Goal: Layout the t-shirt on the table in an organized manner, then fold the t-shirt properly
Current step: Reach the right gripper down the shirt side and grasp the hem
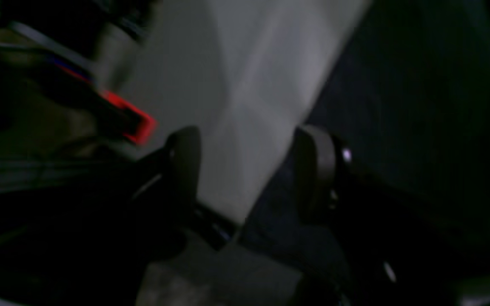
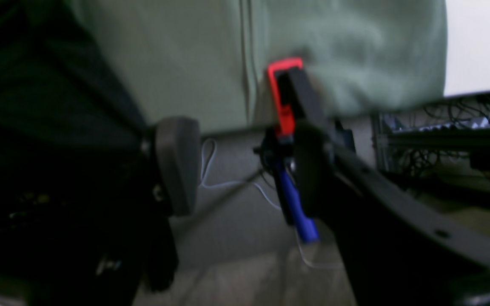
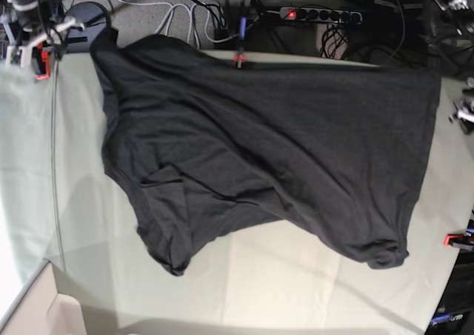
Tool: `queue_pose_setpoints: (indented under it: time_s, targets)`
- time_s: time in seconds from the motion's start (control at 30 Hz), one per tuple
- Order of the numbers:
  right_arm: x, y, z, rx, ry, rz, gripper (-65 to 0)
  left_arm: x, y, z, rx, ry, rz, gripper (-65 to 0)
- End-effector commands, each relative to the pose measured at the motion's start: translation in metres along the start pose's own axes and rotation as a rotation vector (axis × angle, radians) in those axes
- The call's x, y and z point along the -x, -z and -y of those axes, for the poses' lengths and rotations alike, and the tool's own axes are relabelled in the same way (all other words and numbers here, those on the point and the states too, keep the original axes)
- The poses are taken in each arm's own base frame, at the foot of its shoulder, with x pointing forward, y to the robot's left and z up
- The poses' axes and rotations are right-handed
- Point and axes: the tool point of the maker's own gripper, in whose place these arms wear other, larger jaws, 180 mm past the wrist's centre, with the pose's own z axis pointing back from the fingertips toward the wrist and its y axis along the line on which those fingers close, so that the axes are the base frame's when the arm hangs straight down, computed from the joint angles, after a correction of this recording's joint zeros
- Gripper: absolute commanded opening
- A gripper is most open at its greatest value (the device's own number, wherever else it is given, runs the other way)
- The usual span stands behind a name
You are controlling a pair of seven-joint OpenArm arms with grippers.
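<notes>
The shirt (image 3: pixel 266 157) lay spread over the far half of the table (image 3: pixel 281 290), one long edge near the far rim, its near side bunched and slanting with a sleeve crumpled underneath, so I judged the laying-out step unfinished and no fold begun. The next move looked to call for taking the rumpled near edge and drawing it square and flat. The left gripper (image 1: pixel 245 170) had its fingers (image 1: pixel 313 170) clearly apart with nothing clamped; bare table cloth showed between them, dark shirt lay just beyond the outer finger and seemed to pass under it, though blur hid any contact. The right gripper (image 2: pixel 240 170) also stood parted and empty, hanging past the table's edge, shirt fabric beside one finger (image 2: pixel 177 165) and a red clamp (image 2: pixel 285 93) just behind the other.
</notes>
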Motion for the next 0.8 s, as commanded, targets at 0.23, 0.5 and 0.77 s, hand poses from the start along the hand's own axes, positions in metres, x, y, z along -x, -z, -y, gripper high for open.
queue_pose_setpoints:
  time_s: [0.23,0.5,0.77]
  targets:
    - [-0.119,0.044,-0.032,-0.137,-0.13,0.264,-29.4,-0.02,0.002,0.008,0.02,-0.016,0.056,-31.8]
    - [-0.201,0.114,-0.083,-0.324,-0.183,0.328,-29.4,0.009,0.002,0.018,0.036,-0.048,0.007,-31.8]
    - [-0.261,0.186,-0.129,-0.5,-0.067,0.236,-29.4,0.032,0.001,0.025,0.047,-0.071,-0.033,-31.8]
